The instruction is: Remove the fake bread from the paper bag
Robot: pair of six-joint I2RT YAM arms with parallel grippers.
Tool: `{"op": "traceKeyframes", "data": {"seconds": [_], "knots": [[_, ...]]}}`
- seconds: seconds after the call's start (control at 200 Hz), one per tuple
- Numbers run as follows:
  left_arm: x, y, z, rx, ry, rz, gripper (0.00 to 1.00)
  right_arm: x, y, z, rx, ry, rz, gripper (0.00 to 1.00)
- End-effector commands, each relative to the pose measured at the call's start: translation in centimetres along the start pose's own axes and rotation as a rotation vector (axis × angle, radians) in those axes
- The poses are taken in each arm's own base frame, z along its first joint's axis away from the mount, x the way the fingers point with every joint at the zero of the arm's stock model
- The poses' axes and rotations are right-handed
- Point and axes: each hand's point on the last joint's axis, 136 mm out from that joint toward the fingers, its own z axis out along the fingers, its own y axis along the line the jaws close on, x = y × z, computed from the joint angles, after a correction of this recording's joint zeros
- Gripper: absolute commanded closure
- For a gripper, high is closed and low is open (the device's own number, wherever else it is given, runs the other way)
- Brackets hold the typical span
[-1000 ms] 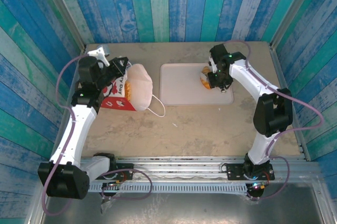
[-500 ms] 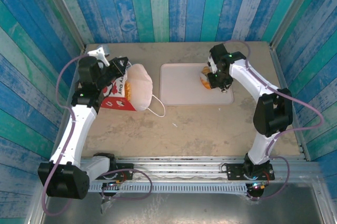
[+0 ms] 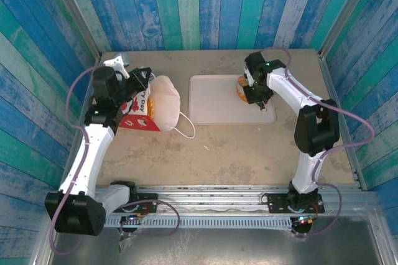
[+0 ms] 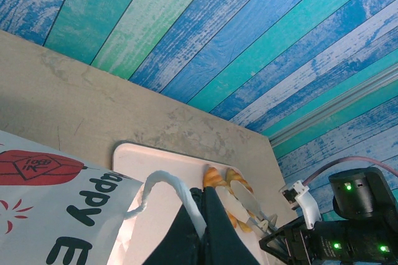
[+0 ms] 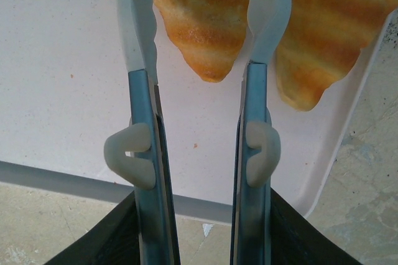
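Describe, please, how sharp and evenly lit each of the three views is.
Top external view: soft, even light, faint shadows, everything sharp. Left wrist view: the wall planks are crisp, the paper bag close to the lens softer. Right wrist view: the white tray is evenly exposed, and the croissants look slightly blurred.

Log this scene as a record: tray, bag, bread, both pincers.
tray: flat, pale, mid-table
paper bag: lying left of the tray, mouth open
left pincer: shut on the bag's string handle
right pincer: holds tongs whose arms flank one croissant on the tray; grip unclear
second croissant: beside it on the tray, free
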Motion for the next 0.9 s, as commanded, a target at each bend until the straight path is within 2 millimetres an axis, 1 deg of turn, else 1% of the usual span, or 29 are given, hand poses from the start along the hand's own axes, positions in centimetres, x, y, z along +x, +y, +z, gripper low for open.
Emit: {"op": "traceKeyframes", "data": {"seconds": [0.0, 0.235, 0.311, 0.446, 0.576, 0.711, 0.892], "knots": [[-0.7, -1.0, -0.8, 0.021, -0.032, 0.025, 0.96, -0.8, -0.4, -0.6, 0.013, -0.032, 0.04, 0.54], [-0.8, -1.0, -0.7, 0.024, -0.031, 0.017, 0.96, -0.9, -0.4, -1.1, 0.006, -0.071, 0.121, 0.54], [-0.7, -1.0, -0.7, 0.024, -0.031, 0.018, 0.96, -1.0, -0.2, -1.4, -0.011, -0.081, 0.14, 0.54], [-0.8, -1.0, -0.7, 0.025, -0.031, 0.018, 0.96, -0.8, 0.3, -1.7, -0.047, -0.093, 0.158, 0.54], [-0.7, -0.9, -0.7, 0.024, -0.028, 0.018, 0.96, -0.8, 0.3, -2.2, -0.051, -0.107, 0.158, 0.54], [-0.7, -0.9, -0.7, 0.022, -0.028, 0.022, 0.96, -1.0, 0.5, -3.4, -0.074, -0.135, 0.143, 0.52], [-0.8, -1.1, -0.9, 0.02, -0.031, 0.035, 0.96, -1.2, 0.1, -5.8, -0.074, -0.199, 0.12, 0.51]]}}
